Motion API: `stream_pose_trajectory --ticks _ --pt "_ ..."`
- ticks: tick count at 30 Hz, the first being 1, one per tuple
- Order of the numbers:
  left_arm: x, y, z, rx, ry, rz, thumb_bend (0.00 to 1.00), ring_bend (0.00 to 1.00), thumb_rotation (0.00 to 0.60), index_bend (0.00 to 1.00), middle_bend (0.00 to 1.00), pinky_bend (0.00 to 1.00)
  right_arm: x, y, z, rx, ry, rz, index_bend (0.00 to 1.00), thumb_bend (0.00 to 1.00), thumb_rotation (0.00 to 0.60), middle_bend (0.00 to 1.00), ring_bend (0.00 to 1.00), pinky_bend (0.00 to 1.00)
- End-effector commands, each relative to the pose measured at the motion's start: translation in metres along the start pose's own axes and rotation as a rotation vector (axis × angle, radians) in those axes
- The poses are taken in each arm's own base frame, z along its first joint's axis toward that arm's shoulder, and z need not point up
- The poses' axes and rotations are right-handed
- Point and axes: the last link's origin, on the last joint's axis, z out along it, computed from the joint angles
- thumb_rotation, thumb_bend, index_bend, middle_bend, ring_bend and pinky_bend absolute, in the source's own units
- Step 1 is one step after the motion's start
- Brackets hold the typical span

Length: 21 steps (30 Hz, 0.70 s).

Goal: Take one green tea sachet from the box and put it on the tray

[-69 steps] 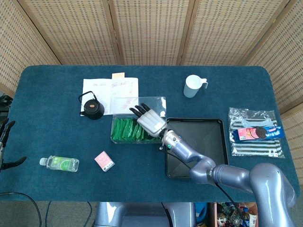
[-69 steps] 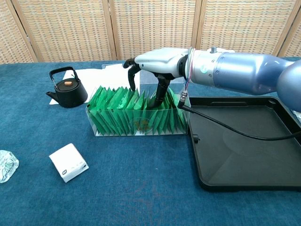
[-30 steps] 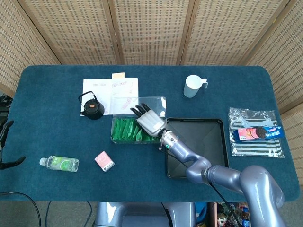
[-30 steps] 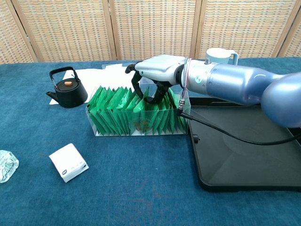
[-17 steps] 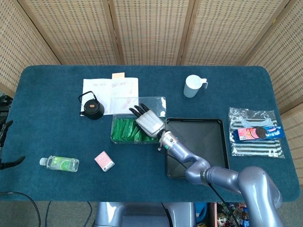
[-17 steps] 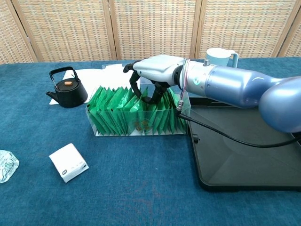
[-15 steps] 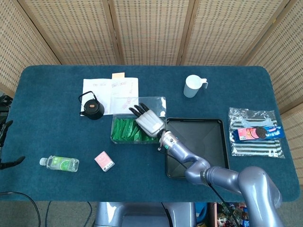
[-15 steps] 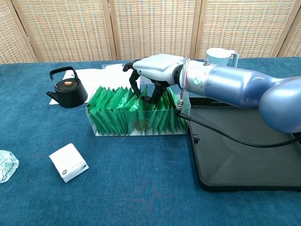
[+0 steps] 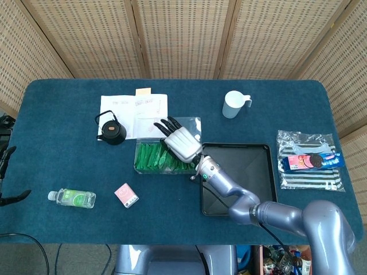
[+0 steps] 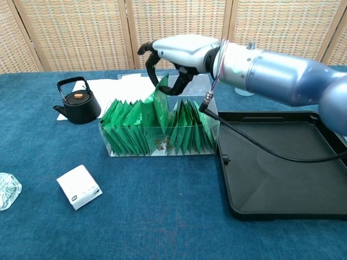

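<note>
Right hand: our right hand [image 10: 176, 59] is pinched on the top edge of one green tea sachet [image 10: 161, 111], thumb and a finger closed on it, the other fingers stretched out above the box.
Left hand: only a dark sliver at the left edge of the head view [image 9: 7, 175]; we cannot tell how its fingers lie.
Sachet: drawn partway up, standing taller than its neighbours; its lower part looks to be inside the clear box [image 10: 209, 142] among the packed row.
Box: sits on the blue table [image 9: 63, 114], just beside the left wall of the black tray [image 10: 325, 212]. Its flipped-back lid lies behind it.
Tray: nothing on it that we can see.
Step, as we judge it: extraction under way, transfer not begun.
Risk, slip: the pinch takes only the upper edge; friction from tight neighbours may pull the sachet free and drop it back.
Risk, extras: an adjacent sachet could ride up with it, giving two where one is wanted.
Risk, box: the box looks light; a snag on the way up could lift or tilt it.
Risk, cable: the black lead [image 10: 255, 149] hanging off the wrist droops near the box corner and may catch on the sweep to the tray.
Nearby: kettle [image 10: 78, 102], white cup [image 9: 234, 104], small white packet [image 10: 79, 187].
</note>
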Motion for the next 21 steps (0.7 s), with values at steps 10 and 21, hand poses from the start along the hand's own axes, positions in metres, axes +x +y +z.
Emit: stream_pose_trajectory --ticks 10,21 --pt "0.001 0.001 -0.002 -0.015 0.004 -0.005 0.06 0.00 0.600 0.00 0.00 0.00 0.047 0.005 -0.021 -0.012 0.093 -0.018 0.64 0.62 0.600 0.15 0.04 0.04" --pt "0.003 0.005 -0.007 -0.041 0.010 -0.010 0.06 0.00 0.600 0.00 0.00 0.00 0.081 0.017 -0.081 -0.011 0.119 -0.048 0.64 0.63 0.600 0.15 0.04 0.04"
